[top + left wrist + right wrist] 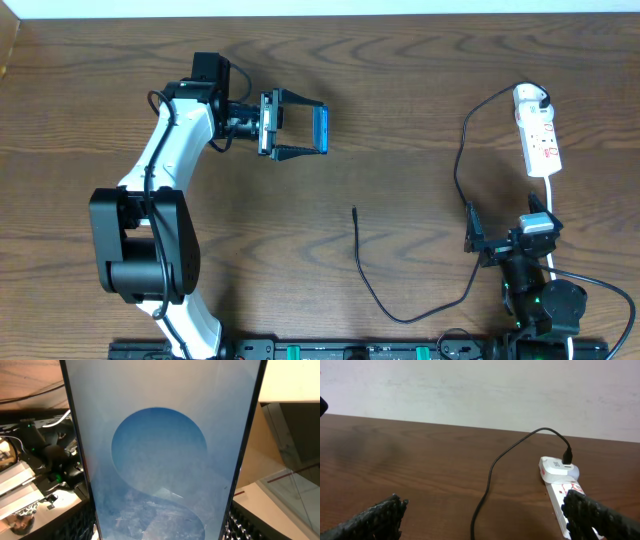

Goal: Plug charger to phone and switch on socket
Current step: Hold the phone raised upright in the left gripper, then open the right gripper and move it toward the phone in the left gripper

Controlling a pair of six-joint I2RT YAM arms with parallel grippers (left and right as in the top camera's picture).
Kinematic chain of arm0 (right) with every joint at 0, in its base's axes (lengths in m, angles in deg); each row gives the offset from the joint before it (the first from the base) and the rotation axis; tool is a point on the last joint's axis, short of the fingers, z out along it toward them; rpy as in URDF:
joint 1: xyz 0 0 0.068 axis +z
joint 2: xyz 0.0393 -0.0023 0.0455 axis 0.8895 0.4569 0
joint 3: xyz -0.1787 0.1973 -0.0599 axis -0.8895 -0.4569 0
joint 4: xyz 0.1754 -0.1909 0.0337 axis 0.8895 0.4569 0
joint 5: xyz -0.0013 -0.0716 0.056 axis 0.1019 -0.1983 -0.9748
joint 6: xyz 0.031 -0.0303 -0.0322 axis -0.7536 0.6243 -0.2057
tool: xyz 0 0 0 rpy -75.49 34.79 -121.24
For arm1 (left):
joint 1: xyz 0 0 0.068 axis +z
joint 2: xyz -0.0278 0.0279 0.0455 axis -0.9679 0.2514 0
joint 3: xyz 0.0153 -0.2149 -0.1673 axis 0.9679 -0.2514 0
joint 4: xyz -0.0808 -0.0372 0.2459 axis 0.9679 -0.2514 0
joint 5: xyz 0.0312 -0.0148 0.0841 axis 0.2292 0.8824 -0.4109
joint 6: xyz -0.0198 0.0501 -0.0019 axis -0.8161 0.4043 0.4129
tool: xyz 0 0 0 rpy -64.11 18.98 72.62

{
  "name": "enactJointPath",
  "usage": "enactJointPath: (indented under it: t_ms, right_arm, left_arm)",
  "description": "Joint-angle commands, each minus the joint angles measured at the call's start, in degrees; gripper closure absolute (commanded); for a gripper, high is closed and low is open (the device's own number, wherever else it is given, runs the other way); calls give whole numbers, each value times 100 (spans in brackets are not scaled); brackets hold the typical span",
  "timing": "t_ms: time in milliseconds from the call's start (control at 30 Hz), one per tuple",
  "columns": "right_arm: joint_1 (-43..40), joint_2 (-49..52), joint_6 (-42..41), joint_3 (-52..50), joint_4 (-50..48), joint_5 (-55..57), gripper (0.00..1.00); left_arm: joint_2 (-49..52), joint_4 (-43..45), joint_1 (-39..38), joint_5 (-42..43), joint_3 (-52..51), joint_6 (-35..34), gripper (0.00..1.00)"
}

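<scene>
My left gripper (300, 127) is shut on the phone (323, 128), holding it on edge above the table; its blue screen with a darker circle fills the left wrist view (160, 455). The charger cable (372, 290) lies loose on the table, its plug tip (354, 211) pointing up the table, below and right of the phone. Its other end sits in a white adapter (532, 98) on the socket strip (541, 143) at the right. My right gripper (490, 243) is open and empty, near the table's front right; the cable (487, 485) and the strip (557, 495) lie ahead of it.
The strip's white cord (553, 195) runs down past the right arm's base (540, 300). The left arm's base (254, 355) stands at the front left. A rail (350, 350) runs along the table's front edge.
</scene>
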Motion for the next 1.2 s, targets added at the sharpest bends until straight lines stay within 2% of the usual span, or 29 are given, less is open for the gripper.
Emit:
enactJointPath:
  t_ms: [0, 400, 733, 1033, 1167]
  right_arm:
    - [17, -37, 52, -7, 31, 63, 1]
    - [17, -37, 52, -7, 31, 63, 1]
    - [17, -37, 52, -7, 31, 63, 1]
    - [17, -35, 52, -7, 31, 61, 1]
    - [17, -35, 52, -7, 31, 61, 1]
  left_arm:
    - [-186, 7, -11, 57, -11, 195, 93]
    - [-186, 92, -11, -1646, -11, 522, 93]
    - [-186, 914, -17, -3112, -11, 621, 93]
    - [-184, 1965, -17, -3303, -11, 619, 93]
    - [-184, 1976, -17, -3303, -11, 619, 93]
